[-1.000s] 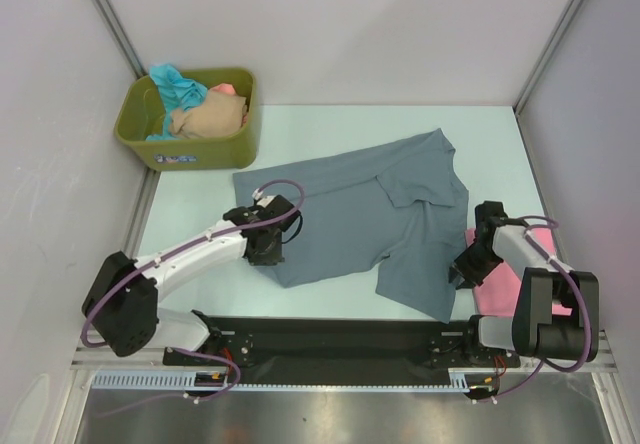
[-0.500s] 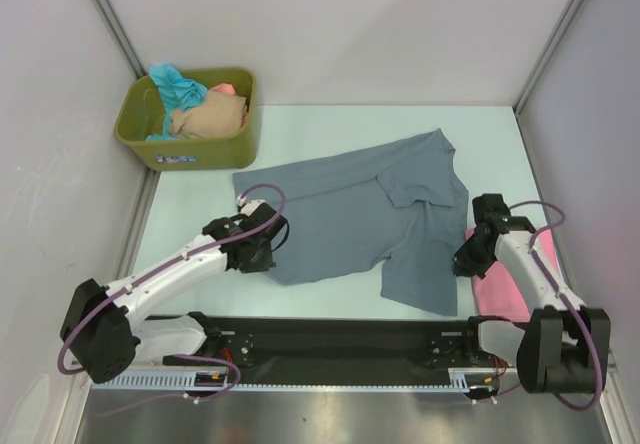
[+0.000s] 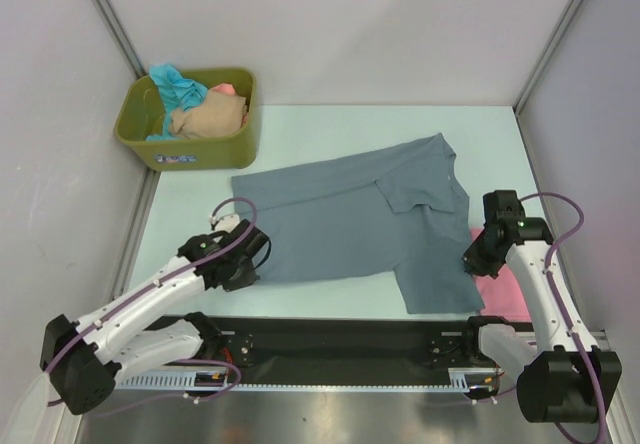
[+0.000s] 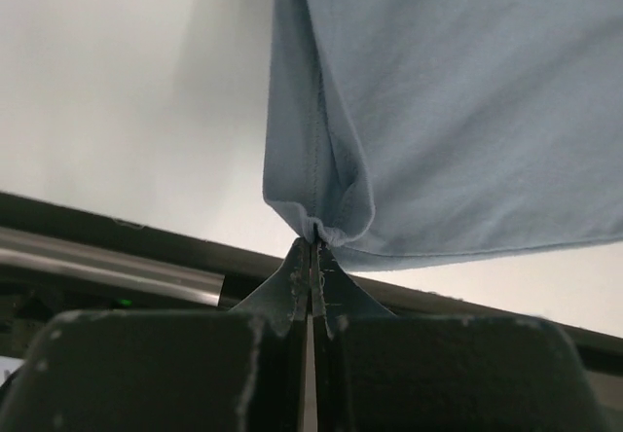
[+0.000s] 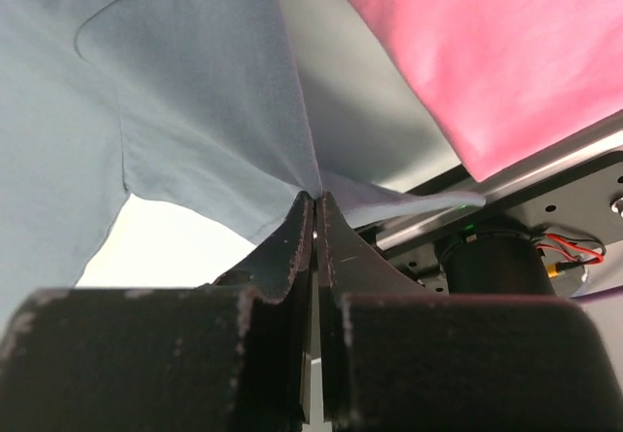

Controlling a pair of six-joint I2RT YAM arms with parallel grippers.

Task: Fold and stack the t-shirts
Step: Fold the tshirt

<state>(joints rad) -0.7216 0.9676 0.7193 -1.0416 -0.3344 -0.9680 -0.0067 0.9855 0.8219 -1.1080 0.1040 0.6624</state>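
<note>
OPERATOR: Where does the grey-blue t-shirt [image 3: 350, 219] lie, and how will it handle?

SPOTTER: It's spread on the counter [image 3: 330, 129], right of the olive-green tub [image 3: 195, 149] and nearer you. It looks like light, limp cloth that sags and creases, so take it by a hem corner and the shoulder, as you do now. Your left end effector [image 4: 313, 249] is clamped on one corner. Your right end effector [image 5: 315, 200] is pinched shut on the shoulder edge by the sleeve, beside the pink t-shirt [image 5: 487, 53].

OPERATOR: What differs from a second ago?

SPOTTER: Both your arms have drawn away from the tub, pulling the shirt's side straighter. Your right one, then beside the cloth, now grips it.
</note>
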